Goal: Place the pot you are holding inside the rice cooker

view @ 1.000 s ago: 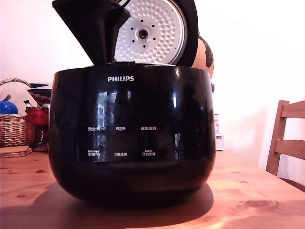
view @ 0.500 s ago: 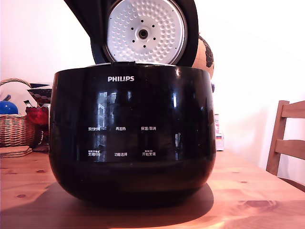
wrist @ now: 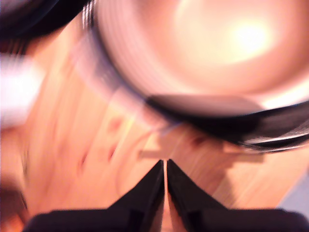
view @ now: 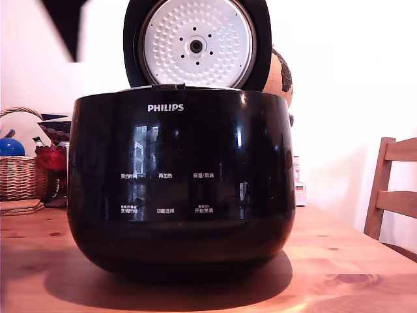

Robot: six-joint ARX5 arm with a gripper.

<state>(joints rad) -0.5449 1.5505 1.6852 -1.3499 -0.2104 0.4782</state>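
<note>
Found the rice cooker (view: 181,182) standing on the wooden desk (view: 352,274), lid up, with the dimpled lid plate (view: 195,44) facing the exterior view. Saw nothing over the opening; only a dark blurred shape (view: 65,26) at the upper edge on the exterior view's left, probably part of the arm, well clear of the cooker.

Showed, in the badly smeared wrist view, the gripper (wrist: 165,169) with its fingers (wrist: 145,193) drawn together to a thin slit, clamped on nothing, bare desk beneath. Caught beyond it a round vessel with a pale shiny hollow and a dark rim, taken to be the pot (wrist: 203,53), apart from the gripper. Could not tell through the blur whether it sat fully down in the cooker body.

Judged the placing step as good as done and the release made. Called next only for keeping clear of the raised lid and checking that the rim lay level
</note>
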